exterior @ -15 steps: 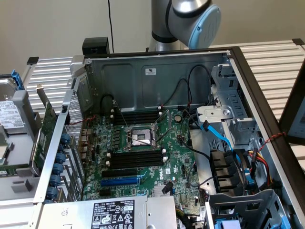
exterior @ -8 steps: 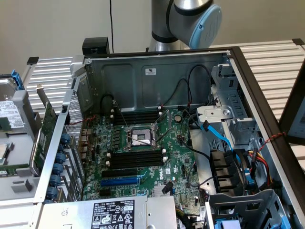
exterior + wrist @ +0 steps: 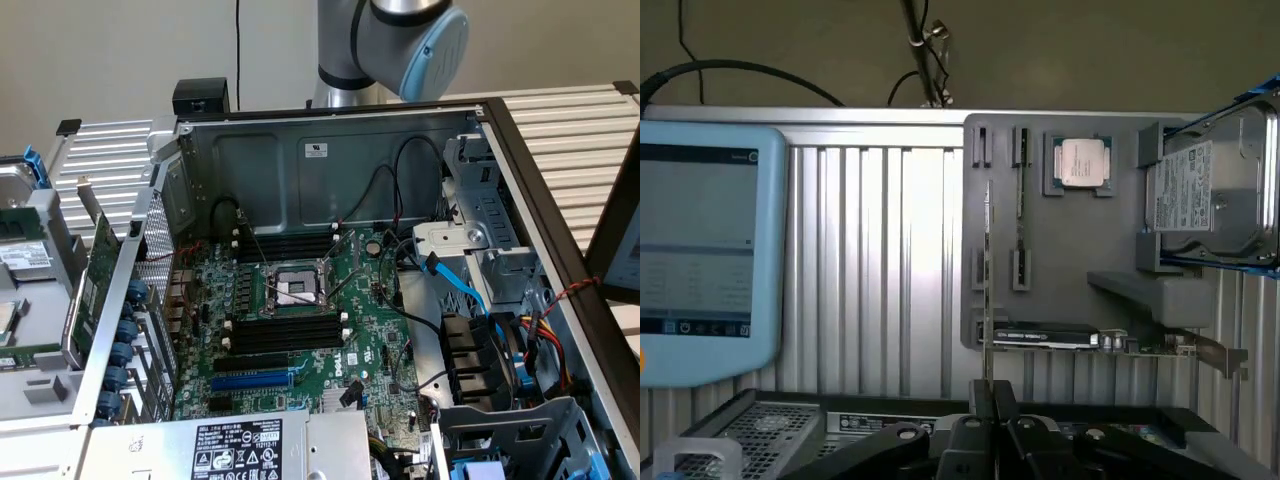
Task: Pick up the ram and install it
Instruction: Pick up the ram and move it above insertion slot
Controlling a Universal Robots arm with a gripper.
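Ram [image 3: 987, 255] in claw [image 3: 987, 392], processor [image 3: 1078, 162] in tray [image 3: 1070, 255]

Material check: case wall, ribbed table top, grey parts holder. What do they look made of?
Case wall: sheet metal, likely steel, dull bare grey, folded edges. Ribbed table top: probably aluminium, satin silver, even ribs catching light. Grey parts holder: likely plastic, matte flat grey, formed pockets; can't confirm.

I see soft, even indoor light; the ribbed table [image 3: 880, 260] glares white, and the case [image 3: 280, 180] sits shadowed inside.
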